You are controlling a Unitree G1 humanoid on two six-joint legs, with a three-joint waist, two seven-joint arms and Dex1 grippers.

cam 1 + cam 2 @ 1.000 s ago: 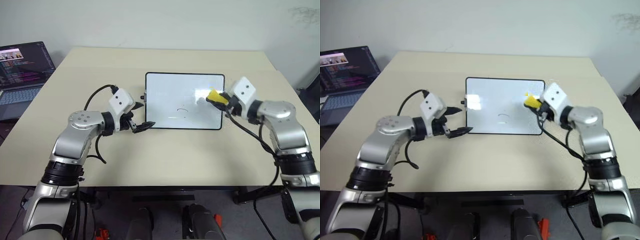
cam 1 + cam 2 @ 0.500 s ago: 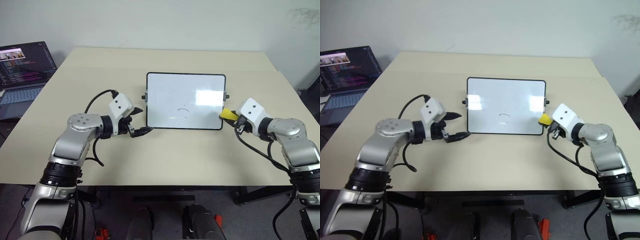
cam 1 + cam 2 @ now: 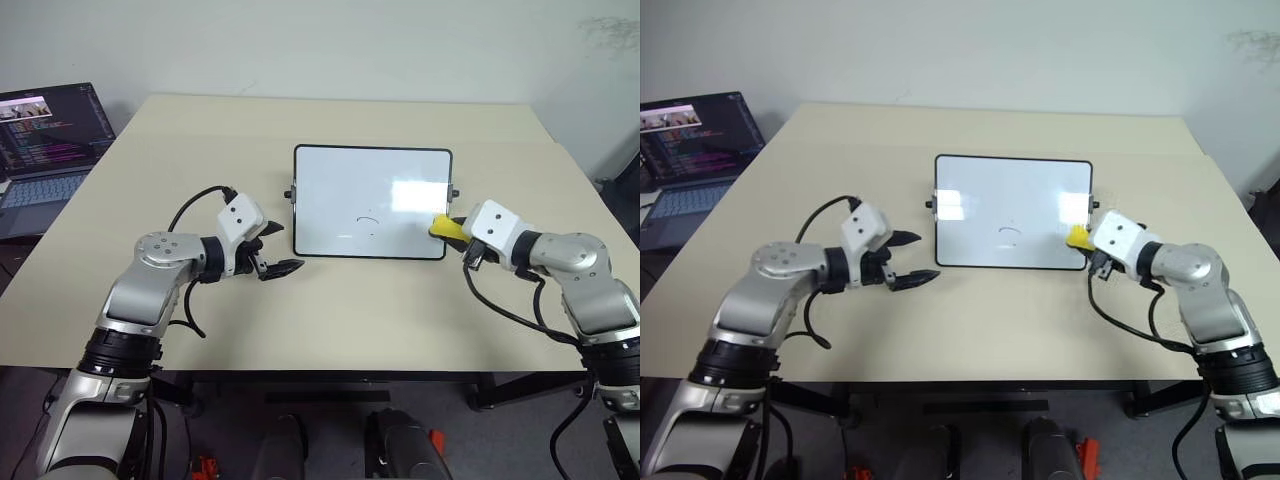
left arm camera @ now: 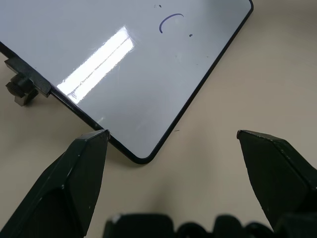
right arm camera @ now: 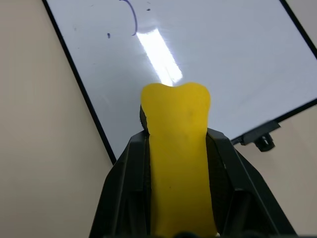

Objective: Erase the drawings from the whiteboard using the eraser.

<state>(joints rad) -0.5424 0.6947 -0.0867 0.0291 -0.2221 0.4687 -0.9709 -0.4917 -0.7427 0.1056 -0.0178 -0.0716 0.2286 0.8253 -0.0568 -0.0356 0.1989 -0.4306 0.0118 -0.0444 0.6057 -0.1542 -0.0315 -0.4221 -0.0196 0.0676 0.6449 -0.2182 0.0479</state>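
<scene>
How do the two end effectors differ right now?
The right end effector is shut on the yellow eraser; the left end effector is open and empty. The right sits at the whiteboard's right edge, the left off its near left corner. Both point inward at the board.

Left gripper (image 3: 281, 260) jaws spread wide, angled inward and down. Right gripper (image 3: 445, 228) jaws clamped, angled inward; both arms bent outward.

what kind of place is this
Probably an office or lab workspace: a beige table holding a whiteboard, an open laptop showing code on a side desk, and plain white walls.
</scene>
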